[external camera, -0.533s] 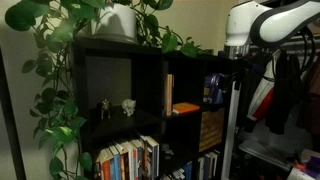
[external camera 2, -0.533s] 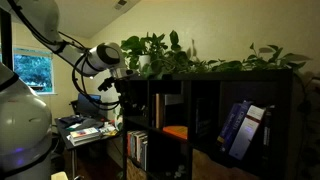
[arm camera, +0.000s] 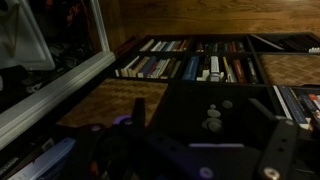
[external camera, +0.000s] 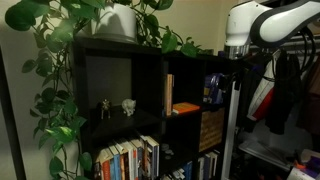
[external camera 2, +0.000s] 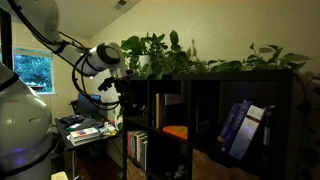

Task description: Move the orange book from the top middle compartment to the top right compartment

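The orange book (external camera: 185, 108) lies flat on the floor of the top middle compartment (external camera: 190, 72), just beside a thin tan book (external camera: 170, 95); its open front edge looks easy for me to pinch. The top right compartment (external camera: 212, 65) adjoins. My claw (external camera: 238, 62) hangs in front of the bookcase, apparently holding nothing; it is too dark to tell how far open.

The bookcase (external camera: 162, 90) looks like matt black wood. The arm (external camera: 272, 20) is shiny white plastic. The book (external camera: 185, 108) has a smooth orange cover. At its 4 o'clock, the basket (external camera: 211, 128) looks woven.
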